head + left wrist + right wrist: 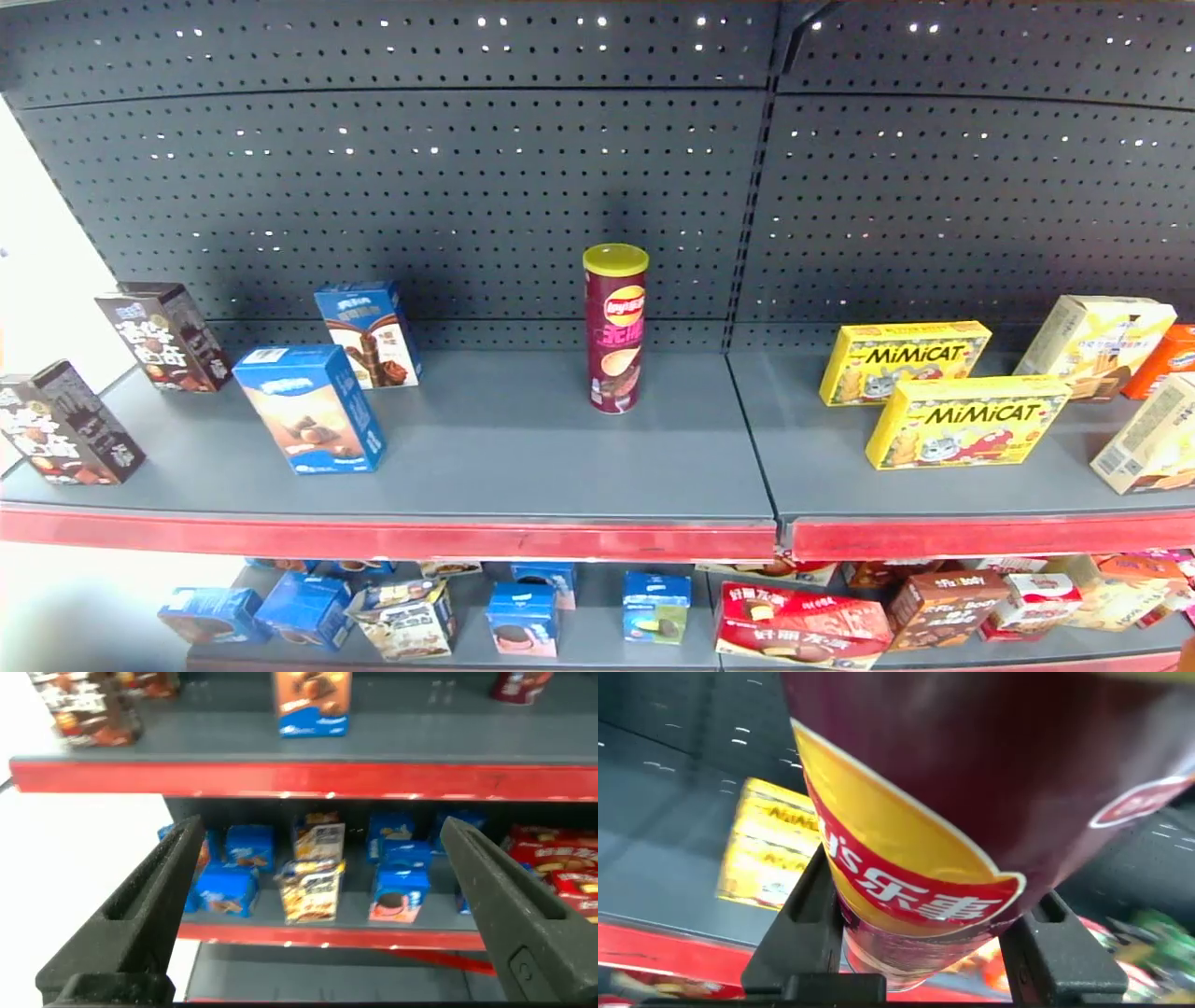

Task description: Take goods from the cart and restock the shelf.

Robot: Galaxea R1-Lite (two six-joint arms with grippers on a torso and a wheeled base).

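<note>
Held chip can point(971, 793): where does it sit? (Student)

Between the fingers point(799, 924) of the right gripper point(924, 952). The two dark fingers are clamped on opposite sides of the maroon can near one end, and its yellow and red label faces the wrist camera. Beyond it lie the yellow boxes point(771, 849) on the shelf point(467, 467). Whether the can touches the grey board cannot be told. (Tutor)

And the other can? (Student)

The shelved chip can point(615, 327) stands upright with a yellow lid, near the middle of the upper board, close to the perforated back panel point(420, 187) and apart from its neighbours. To its left stand two blue boxes point(310, 408), one in front and one behind, and further left two dark boxes point(163, 336). To its right, the two yellow boxes stand on their long edges, one behind the other, with cream boxes point(1092, 345) and an orange box point(1167, 359) beyond them. (Tutor)

What of the left gripper point(318, 915)? (Student)

Its fingers point(149, 915) are spread wide with nothing between them. It faces the lower shelf point(374, 938) under the red front edge point(299, 777), where small blue packs point(224, 882) and a cream pack point(313, 887) stand in a row. (Tutor)
</note>
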